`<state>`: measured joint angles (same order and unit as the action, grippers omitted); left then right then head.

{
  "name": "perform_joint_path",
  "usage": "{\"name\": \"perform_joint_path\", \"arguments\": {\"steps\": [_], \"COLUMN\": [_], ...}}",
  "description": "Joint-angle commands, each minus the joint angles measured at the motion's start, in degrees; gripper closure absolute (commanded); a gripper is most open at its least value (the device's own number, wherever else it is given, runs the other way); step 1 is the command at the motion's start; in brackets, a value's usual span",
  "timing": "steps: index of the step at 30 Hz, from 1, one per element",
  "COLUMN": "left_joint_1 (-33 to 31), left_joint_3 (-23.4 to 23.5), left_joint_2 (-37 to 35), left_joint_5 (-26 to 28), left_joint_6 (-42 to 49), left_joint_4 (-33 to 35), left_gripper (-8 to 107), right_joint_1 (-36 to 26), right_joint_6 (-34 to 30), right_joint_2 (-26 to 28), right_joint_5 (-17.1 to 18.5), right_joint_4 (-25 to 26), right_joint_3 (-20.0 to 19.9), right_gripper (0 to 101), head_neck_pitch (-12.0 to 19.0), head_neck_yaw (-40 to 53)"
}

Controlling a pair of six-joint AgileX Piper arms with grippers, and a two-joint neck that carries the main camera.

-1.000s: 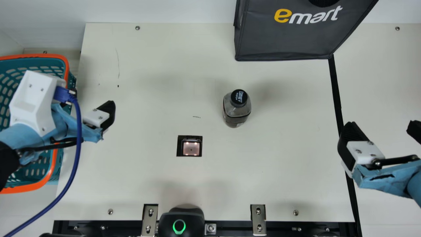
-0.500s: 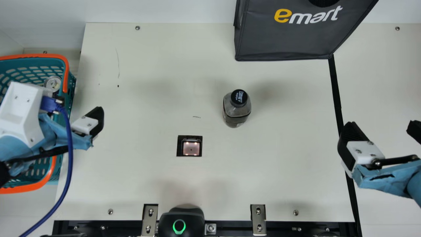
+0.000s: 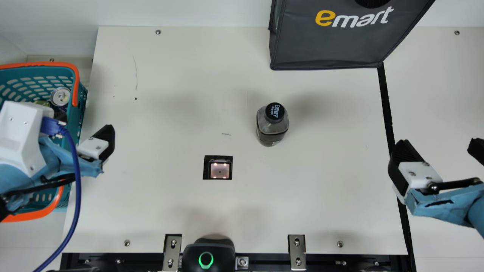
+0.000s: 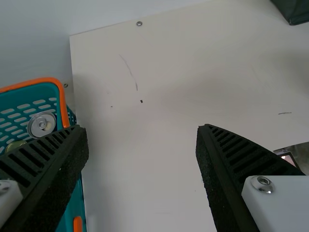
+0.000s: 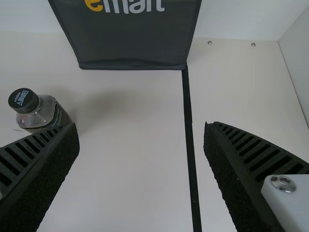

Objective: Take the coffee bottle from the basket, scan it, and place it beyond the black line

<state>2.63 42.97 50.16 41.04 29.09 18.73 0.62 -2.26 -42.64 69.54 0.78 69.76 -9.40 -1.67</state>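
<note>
Left jaws and right jaws gape open; the coffee bottle [image 3: 271, 127], probably stiff and slippery, wants a mid-body hold.

Main downward, wrist views nearer, bag [image 3: 325, 47] seemingly shared

Soft, diffuse light brightens a cream table [image 3: 181, 204], faint shadows flanking the coffee bottle [image 3: 272, 126], as 4 points glow in the scanner [image 3: 219, 170]; the 2 wrist views appear dimmer.
</note>
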Motion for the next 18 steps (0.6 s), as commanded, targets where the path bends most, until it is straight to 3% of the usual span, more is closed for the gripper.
{"name": "perform_joint_path", "arguments": {"steps": [1,18], "left_joint_1": [0.00,0.00], "left_joint_3": [0.00,0.00], "left_joint_2": [0.00,0.00], "left_joint_5": [0.00,0.00], "left_joint_6": [0.00,0.00], "left_joint_4": [0.00,0.00], "left_gripper": [9,9], "right_joint_1": [0.00,0.00], "right_joint_6": [0.00,0.00], "right_joint_2": [0.00,0.00], "right_joint_5": [0.00,0.00], "right_joint_4": [0.00,0.00], "right_joint_3": [0.00,0.00], "right_gripper": [10,10], "head_neck_pitch": [1.48,1.48], "head_neck_yaw": [0.09,0.09]}}
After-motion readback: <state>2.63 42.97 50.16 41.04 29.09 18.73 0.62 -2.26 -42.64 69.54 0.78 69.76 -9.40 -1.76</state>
